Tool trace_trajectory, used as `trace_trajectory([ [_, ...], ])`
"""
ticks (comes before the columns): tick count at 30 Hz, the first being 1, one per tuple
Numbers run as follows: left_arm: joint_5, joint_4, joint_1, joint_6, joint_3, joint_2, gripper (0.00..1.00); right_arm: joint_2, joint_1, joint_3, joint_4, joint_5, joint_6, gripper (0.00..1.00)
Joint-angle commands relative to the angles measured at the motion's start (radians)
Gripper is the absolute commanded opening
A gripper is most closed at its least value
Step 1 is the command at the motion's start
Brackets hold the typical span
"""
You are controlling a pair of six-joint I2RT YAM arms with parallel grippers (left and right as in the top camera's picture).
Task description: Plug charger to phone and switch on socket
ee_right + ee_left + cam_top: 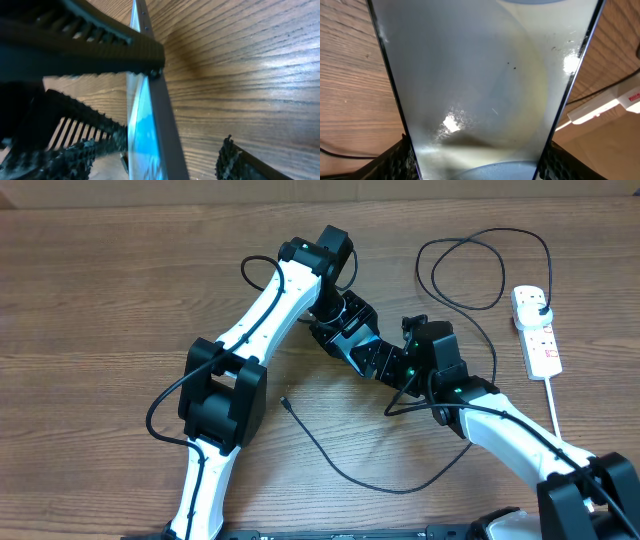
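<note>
I see the phone (150,125) standing edge-on between my right pincer's (155,157) spread fingers, its right-hand finger (237,160) clear of it, wooden surface (250,75) beyond.

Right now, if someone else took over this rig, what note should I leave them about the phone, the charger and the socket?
Left gripper: shut on the phone.
Right gripper: open, fingers either side of the phone, one clear of its edge.
Charger: small tip lies loose on the table; black plug looks seated in the socket.
Done: phone gripped.
To do: push tip into phone, switch socket on; switch position unreadable.
</note>
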Motion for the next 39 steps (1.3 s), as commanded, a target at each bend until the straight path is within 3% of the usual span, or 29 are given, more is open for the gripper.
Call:
trace_trajectory([
  [1, 0.055, -0.006, 0.002, 0.031, 0.029, 0.002, 0.04, 0.010, 0.005, 0.017, 0.029, 0.038, 0.011, 0.75],
  [4, 0.056, -0.010, 0.002, 0.030, 0.029, 0.002, 0.04, 0.010, 0.005, 0.017, 0.055, 0.045, 0.011, 0.66],
  [12, 0.056, -0.010, 0.002, 0.029, 0.029, 0.003, 0.05, 0.010, 0.005, 0.017, 0.076, 0.068, 0.037, 0.29],
  [19, 0.037, -0.007, 0.002, 0.024, 0.029, 0.002, 0.04, 0.010, 0.005, 0.017, 0.076, 0.041, 0.037, 0.04],
  [20, 0.036, -0.006, 0.002, 0.024, 0.029, 0.003, 0.05, 0.010, 0.005, 0.017, 0.077, 0.040, 0.037, 0.04],
  [21, 0.037, -0.006, 0.002, 0.025, 0.029, 0.003, 0.09, 0.010, 0.005, 0.017, 0.077, 0.040, 0.037, 0.04],
  [23, 0.038, -0.011, 0.002, 0.037, 0.029, 0.002, 0.41, 0.010, 0.005, 0.017, 0.077, 0.041, 0.037, 0.04],
  [24, 0.043, -0.014, 0.002, 0.049, 0.029, 0.002, 0.71, 0.010, 0.004, 0.017, 0.077, 0.041, 0.037, 0.04],
  [26, 0.045, -0.015, 0.005, 0.075, 0.029, -0.004, 0.96, 0.010, 0.003, 0.017, 0.076, 0.049, 0.037, 0.04],
  [33, -0.031, -0.030, 0.044, 0.212, 0.029, -0.088, 0.99, 0.000, -0.011, 0.020, 0.066, 0.054, 0.063, 0.04],
  [39, -0.364, -0.131, 0.067, 0.270, 0.025, -0.188, 1.00, -0.059, -0.093, 0.020, 0.034, -0.077, 0.090, 0.04],
])
